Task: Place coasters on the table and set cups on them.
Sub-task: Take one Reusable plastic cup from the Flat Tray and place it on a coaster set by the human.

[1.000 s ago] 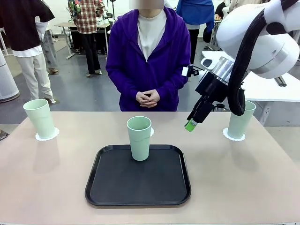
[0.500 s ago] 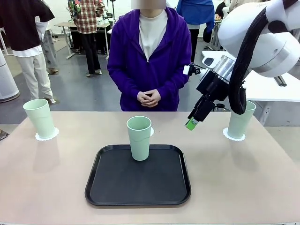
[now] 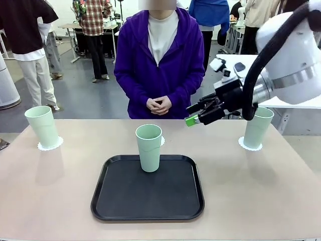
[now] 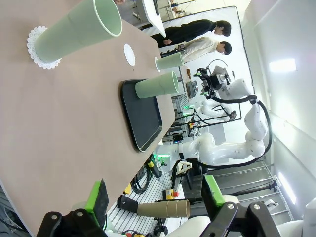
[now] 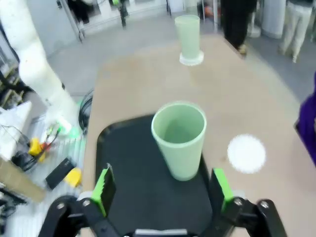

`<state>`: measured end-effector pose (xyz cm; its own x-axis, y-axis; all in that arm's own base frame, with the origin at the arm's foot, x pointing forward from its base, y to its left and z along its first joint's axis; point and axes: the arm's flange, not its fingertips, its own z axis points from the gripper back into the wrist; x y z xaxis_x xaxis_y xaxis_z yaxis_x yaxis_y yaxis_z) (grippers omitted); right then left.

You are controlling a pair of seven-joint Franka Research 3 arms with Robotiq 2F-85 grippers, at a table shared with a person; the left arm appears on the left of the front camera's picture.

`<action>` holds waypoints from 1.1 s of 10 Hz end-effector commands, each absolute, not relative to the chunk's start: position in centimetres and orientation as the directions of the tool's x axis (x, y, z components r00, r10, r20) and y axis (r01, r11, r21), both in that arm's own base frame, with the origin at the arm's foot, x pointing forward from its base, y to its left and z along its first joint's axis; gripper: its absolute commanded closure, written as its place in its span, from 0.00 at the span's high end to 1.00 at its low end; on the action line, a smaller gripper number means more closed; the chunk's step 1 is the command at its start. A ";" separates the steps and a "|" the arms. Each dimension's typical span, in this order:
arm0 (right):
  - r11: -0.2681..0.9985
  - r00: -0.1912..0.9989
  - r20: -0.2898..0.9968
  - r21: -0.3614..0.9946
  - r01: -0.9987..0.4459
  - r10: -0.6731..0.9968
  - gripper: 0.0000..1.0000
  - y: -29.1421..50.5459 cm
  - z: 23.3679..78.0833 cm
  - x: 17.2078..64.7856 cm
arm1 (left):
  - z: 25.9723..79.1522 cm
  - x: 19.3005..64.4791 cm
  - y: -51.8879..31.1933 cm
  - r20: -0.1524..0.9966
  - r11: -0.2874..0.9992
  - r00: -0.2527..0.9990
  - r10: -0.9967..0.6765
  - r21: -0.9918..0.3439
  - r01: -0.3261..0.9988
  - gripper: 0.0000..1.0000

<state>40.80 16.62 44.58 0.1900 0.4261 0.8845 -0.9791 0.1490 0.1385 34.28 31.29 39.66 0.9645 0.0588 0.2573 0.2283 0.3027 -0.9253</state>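
Where the right claw (image 3: 194,116) hangs: above the tabletop (image 3: 261,191), at 1 o'clock of the tray (image 3: 125,201), fingers spread apart.
Left claw (image 4: 154,195): fingers spread apart.
Middle cup (image 3: 149,148): tall, tapered, pale mint, upright at the tray's 12 o'clock end.
Tray: black, at the tabletop's 6 o'clock, carrying that one cup.
Bare coaster (image 3: 162,141): white, scalloped, just past the tray's 12 o'clock rim.
Left cup (image 3: 42,127): 10 o'clock, on the left coaster (image 3: 52,145).
Right cup (image 3: 257,128): 2 o'clock, on the right coaster (image 3: 250,146).
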 end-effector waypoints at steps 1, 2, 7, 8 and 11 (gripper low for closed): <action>0.024 0.080 0.973 0.077 -0.997 0.215 1.00 15.4 40.9 39.9 | 39.8 34.2 31.4 0.260 0.306 0.964 0.061 -0.924 0.230 1.00; 0.038 0.069 0.984 0.064 -0.997 0.163 1.00 15.2 39.6 40.5 | 39.8 34.2 31.4 0.260 0.306 0.964 0.061 -0.924 0.230 1.00; 0.009 0.163 0.970 0.164 -0.986 0.183 1.00 17.8 32.9 42.7 | 39.8 34.2 31.4 0.260 0.306 0.964 0.061 -0.924 0.230 1.00; 0.006 0.177 0.963 0.180 -0.984 0.203 1.00 18.4 31.8 43.0 | 39.8 34.2 31.4 0.260 0.306 0.964 0.061 -0.924 0.230 1.00; 0.032 0.194 0.953 0.192 -0.981 0.233 1.00 19.1 30.1 43.8 | 39.8 34.2 31.4 0.260 0.306 0.964 0.061 -0.924 0.230 1.00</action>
<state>43.35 18.61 30.22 0.1867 0.2136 0.9589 -0.9822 0.0185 0.1871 34.28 31.31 39.67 0.9645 0.0590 0.2575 0.2285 0.3029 -0.9252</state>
